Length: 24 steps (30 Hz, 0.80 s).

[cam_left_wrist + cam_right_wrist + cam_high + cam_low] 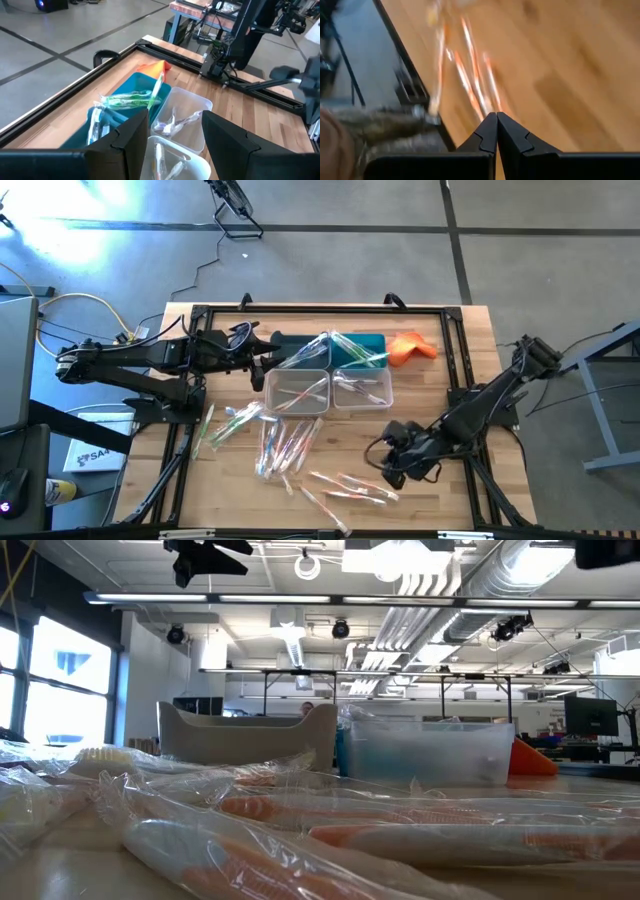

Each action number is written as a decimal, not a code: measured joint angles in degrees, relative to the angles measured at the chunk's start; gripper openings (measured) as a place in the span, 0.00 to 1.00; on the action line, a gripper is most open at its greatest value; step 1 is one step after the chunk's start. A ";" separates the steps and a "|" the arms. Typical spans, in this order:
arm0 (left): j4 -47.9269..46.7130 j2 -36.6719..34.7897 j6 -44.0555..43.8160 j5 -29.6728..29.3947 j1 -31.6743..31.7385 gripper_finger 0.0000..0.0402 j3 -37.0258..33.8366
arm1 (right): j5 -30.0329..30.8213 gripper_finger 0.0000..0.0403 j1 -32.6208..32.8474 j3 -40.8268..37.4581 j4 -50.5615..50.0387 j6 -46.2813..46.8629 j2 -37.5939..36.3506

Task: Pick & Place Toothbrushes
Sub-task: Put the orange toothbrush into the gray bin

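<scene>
Wrapped toothbrushes lie loose on the wooden table: green ones (222, 425), blue ones (280, 445) and pink-red ones (350, 486). More sit in the bins, among them green ones (131, 100) in the teal bin (358, 350). My left gripper (262, 356) hovers open at the bins' left end, and nothing sits between its fingers (172, 137). My right gripper (392, 468) is shut and empty. It slants down just right of the pink-red toothbrushes (470, 75), above the table.
Two clear bins (297, 390) (362, 388) stand in front of the teal bin and a dark one (295, 342). An orange cloth (412, 348) lies at the back right. A black frame (455, 350) runs along the table's edges. Bare wood lies near the front left.
</scene>
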 joint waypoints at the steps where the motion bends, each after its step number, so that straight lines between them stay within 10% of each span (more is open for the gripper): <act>1: -0.04 0.00 0.00 0.00 0.00 0.45 0.00 | -2.32 0.01 0.00 0.00 -0.37 0.81 0.75; 9: -0.46 0.00 0.00 0.00 0.02 0.45 0.00 | -15.02 0.01 0.97 0.00 -0.51 0.87 6.98; 24: -1.51 0.20 0.00 0.00 0.01 0.45 0.00 | -4.49 0.01 6.67 0.00 5.37 -6.12 13.78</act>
